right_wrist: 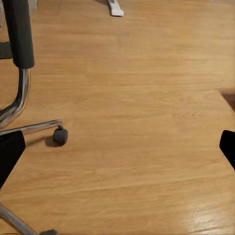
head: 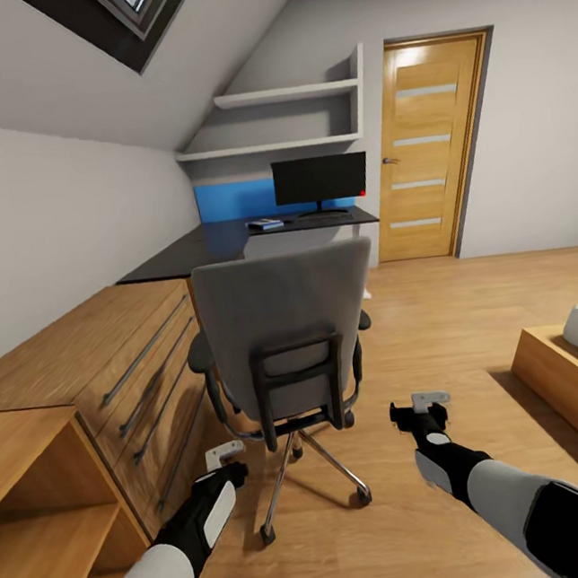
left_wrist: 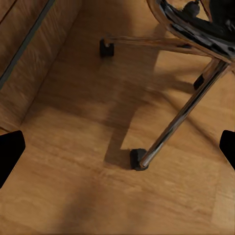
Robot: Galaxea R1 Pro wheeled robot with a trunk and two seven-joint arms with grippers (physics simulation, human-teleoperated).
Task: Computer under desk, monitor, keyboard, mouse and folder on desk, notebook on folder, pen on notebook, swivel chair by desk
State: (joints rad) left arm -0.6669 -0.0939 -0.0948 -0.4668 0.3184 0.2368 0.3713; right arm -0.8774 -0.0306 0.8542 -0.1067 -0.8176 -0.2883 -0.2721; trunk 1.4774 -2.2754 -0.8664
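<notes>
The grey swivel chair (head: pixel 287 343) stands mid-floor with its back toward me, and its seat is hidden. Beyond it the black-topped desk (head: pixel 185 252) carries the monitor (head: pixel 320 181) before the blue panel. A blue folder (head: pixel 266 225) lies left of the monitor's stand, and a thin dark strip under the screen looks like the keyboard (head: pixel 321 219). Mouse, notebook and pen are too small to make out, and the computer is hidden. My left gripper (head: pixel 224 460) (left_wrist: pixel 117 149) hangs open over the chair's chrome base (left_wrist: pixel 181 117). My right gripper (head: pixel 425 403) (right_wrist: pixel 117 149) is open over bare floor beside a caster (right_wrist: pixel 59 136).
An oak chest of drawers (head: pixel 108 365) runs along the left wall, with an open shelf unit (head: pixel 44 500) nearer me. A bed frame (head: pixel 576 380) sits at the right. A wooden door (head: pixel 430 145) stands to the right of the desk. Open floor lies between chair and bed.
</notes>
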